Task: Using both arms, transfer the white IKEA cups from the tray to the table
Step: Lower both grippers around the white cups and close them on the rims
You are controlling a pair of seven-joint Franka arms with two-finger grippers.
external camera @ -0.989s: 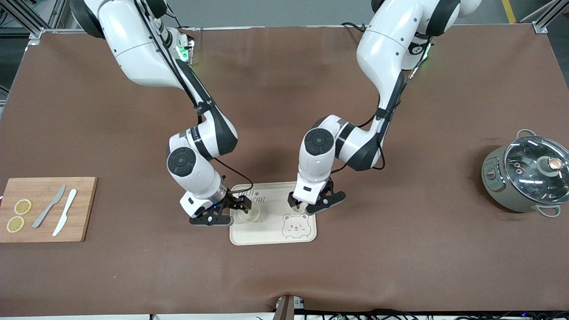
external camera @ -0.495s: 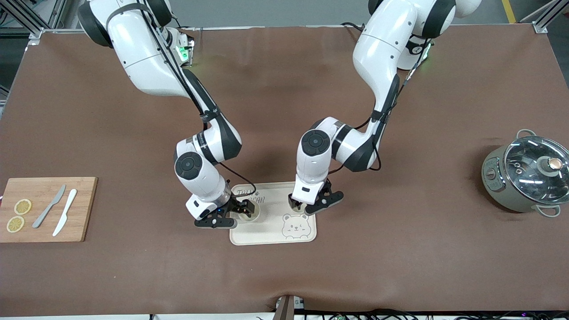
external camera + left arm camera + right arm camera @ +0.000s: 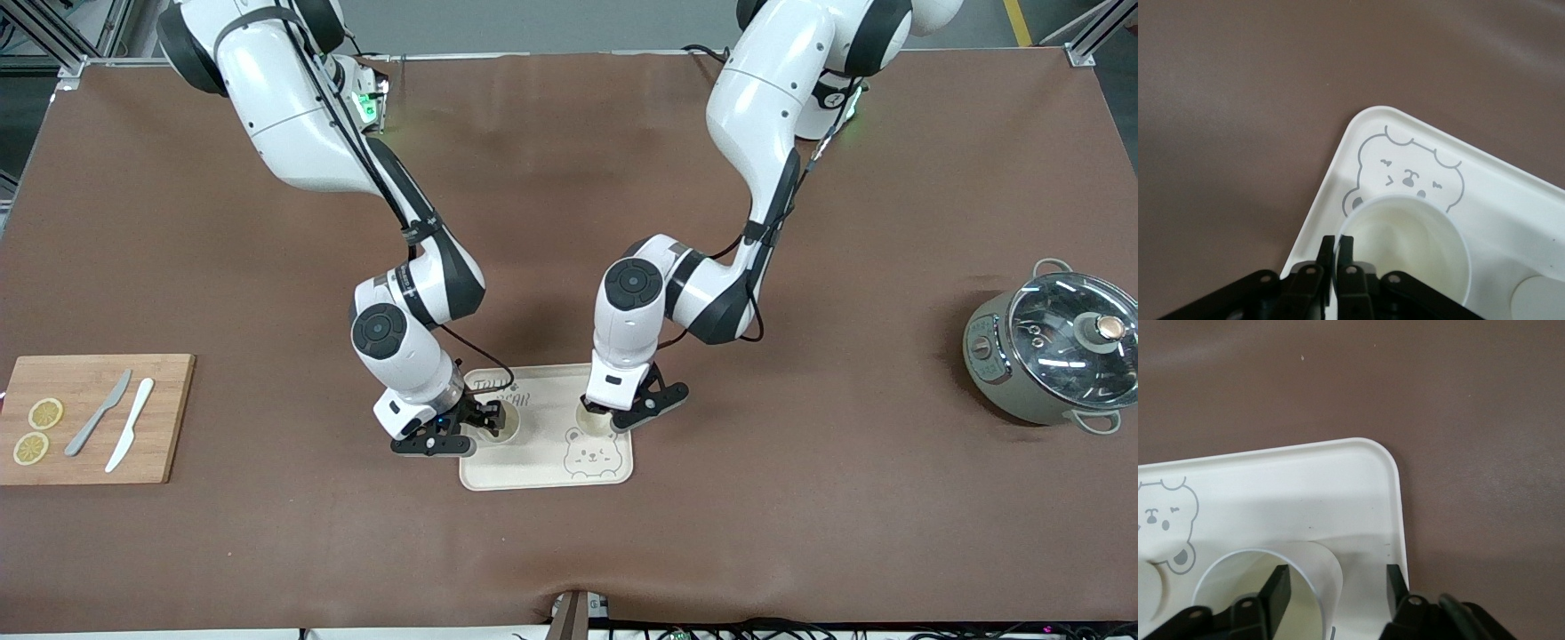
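Note:
A cream tray with a bear drawing (image 3: 542, 471) lies nearer the front camera, mid-table. My left gripper (image 3: 597, 411) is low over the tray's end toward the left arm. In the left wrist view this gripper (image 3: 1338, 243) is shut on the rim of one white cup (image 3: 1411, 247), which is upright beside the bear's head on the tray (image 3: 1511, 193). My right gripper (image 3: 484, 418) is at the tray's other end. It is open (image 3: 1336, 577), with one finger inside the second white cup (image 3: 1258, 587) and the other outside its wall. That cup stands on the tray (image 3: 1305, 480).
A wooden cutting board (image 3: 169, 418) with two lemon slices (image 3: 37, 431) and two knives (image 3: 116, 422) lies at the right arm's end. A grey pot with a glass lid (image 3: 1058, 351) stands at the left arm's end. Brown mat covers the table.
The right arm has lowered its gripper a little around its cup. The left gripper has barely moved and has closed on its cup.

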